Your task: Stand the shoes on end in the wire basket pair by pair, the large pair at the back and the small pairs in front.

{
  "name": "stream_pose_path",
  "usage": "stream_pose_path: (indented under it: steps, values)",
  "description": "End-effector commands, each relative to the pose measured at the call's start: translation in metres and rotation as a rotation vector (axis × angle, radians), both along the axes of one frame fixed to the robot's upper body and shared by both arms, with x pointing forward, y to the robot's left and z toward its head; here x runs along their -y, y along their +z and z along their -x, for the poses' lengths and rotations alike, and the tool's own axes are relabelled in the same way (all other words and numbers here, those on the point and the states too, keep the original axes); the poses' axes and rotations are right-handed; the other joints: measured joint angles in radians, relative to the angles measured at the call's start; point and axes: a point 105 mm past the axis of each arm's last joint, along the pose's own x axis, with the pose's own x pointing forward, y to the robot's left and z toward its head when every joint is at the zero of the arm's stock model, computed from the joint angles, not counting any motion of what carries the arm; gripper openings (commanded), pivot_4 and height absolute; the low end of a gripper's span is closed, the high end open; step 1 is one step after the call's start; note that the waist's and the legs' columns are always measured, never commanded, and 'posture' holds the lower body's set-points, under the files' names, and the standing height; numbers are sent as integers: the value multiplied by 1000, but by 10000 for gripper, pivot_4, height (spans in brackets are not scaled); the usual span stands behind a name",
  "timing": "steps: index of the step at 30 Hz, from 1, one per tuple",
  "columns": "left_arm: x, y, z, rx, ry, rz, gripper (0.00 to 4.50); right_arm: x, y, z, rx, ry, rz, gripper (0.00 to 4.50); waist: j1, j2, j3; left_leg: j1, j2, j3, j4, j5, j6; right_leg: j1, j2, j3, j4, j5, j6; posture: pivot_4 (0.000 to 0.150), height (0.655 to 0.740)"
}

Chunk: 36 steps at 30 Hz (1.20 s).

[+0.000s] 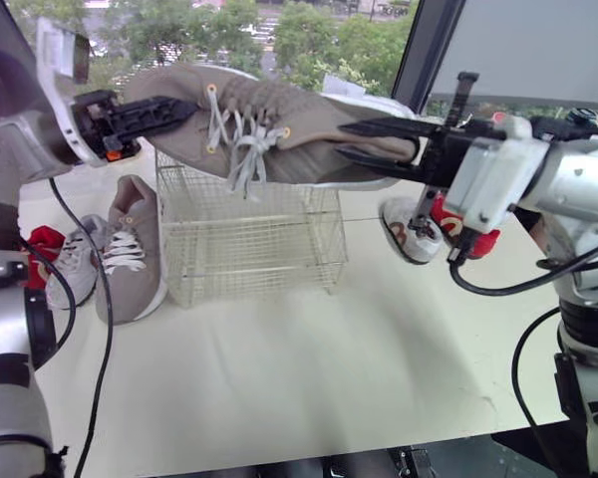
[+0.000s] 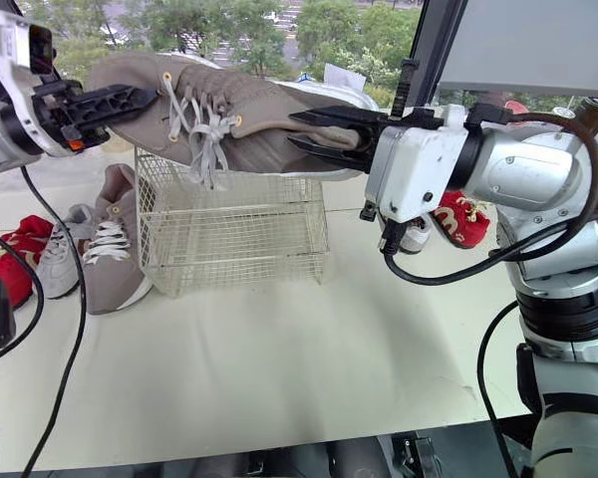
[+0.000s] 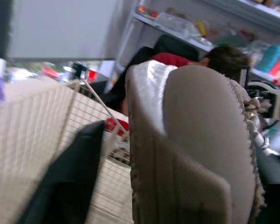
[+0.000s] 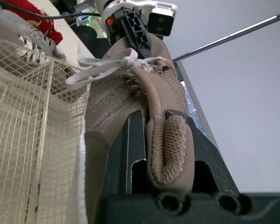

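Aloft over wire basket (image 1: 249,249), tan shoe (image 1: 309,134) tight in right tool, left tool (image 1: 184,110) closing on it

The large taupe mesh sneaker with grey laces (image 1: 279,129) hides the upper back edge of the white wire basket (image 1: 249,249). The right gripper (image 1: 342,139) covers parts of a small white shoe (image 1: 409,235) and a small red shoe (image 1: 480,242); a person (image 3: 224,58) behind the sneaker is mostly hidden and blurred
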Motion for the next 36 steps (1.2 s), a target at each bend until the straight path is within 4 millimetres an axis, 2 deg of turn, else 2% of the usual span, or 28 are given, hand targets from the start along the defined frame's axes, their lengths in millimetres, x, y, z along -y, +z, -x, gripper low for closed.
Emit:
stream_pose_path:
  steps: [1,3,7,9,13,15,16,18,20,22,24,29,36]
  values:
    - [-2,24,16,76,-51,21,11463,2,14,12,82,4,-25,1969,1,0,0,0,0,0,0,0,0,0,0,0,0,0,0,1500,7400]
    - [-2,25,15,78,-38,23,5178,2,11,11,59,-6,-25,1969,3,0,0,0,0,0,0,0,0,0,0,0,1,0,0,1500,7400]
    - [-2,27,14,66,-13,54,4950,6,12,4,-47,-42,-110,1969,7,0,0,0,0,-1,1,0,0,1,0,0,1,0,0,1500,7400]
    - [-6,28,16,48,13,111,4950,17,22,-6,-147,-84,-258,12104,5,0,0,0,0,-1,1,0,0,1,-1,0,1,0,0,1500,7400]
    - [-27,32,20,26,146,325,4950,65,41,-28,-316,-187,-614,32256,4,-1,0,1,3,-2,2,0,0,1,-1,0,3,0,0,1500,7400]
    - [-31,31,23,23,185,385,4950,74,44,-31,-352,-200,-692,42346,4,-1,0,1,4,-3,2,0,0,1,-1,0,4,1,0,1500,7400]
    - [-31,30,24,36,216,445,4950,80,45,-33,-420,-164,-799,44014,4,-1,0,0,4,-2,2,0,0,1,-1,0,4,1,0,1500,7400]
    - [-32,28,26,48,275,563,4950,87,41,-38,-545,-102,-965,44014,6,-1,0,2,4,-3,2,0,0,2,-2,0,4,1,1,1500,7400]
    - [-25,24,27,37,308,679,4950,75,29,-41,-742,23,-1068,44014,7,-2,-1,2,4,-5,2,1,-1,3,-2,0,4,2,1,1500,7400]
    - [-4,14,28,1,307,749,4950,42,15,-36,-959,211,-1084,44014,6,-2,-1,3,4,-5,2,1,-1,4,-3,1,3,5,0,1500,7400]
    - [13,8,30,-43,291,815,4950,15,8,-36,-1100,330,-1094,44014,5,-2,-1,3,4,-5,2,1,-1,4,-3,1,2,7,1,1500,7400]
    - [35,0,38,-111,280,865,4950,-12,20,-32,-1164,473,-1178,44014,5,-2,-1,2,2,-4,2,1,-1,4,-1,1,2,8,0,1500,7400]
    - [33,-12,42,-161,262,844,4950,-22,24,-31,-1169,520,-1161,44014,4,-1,-1,2,1,-3,2,1,-1,4,0,0,1,8,0,1500,7400]
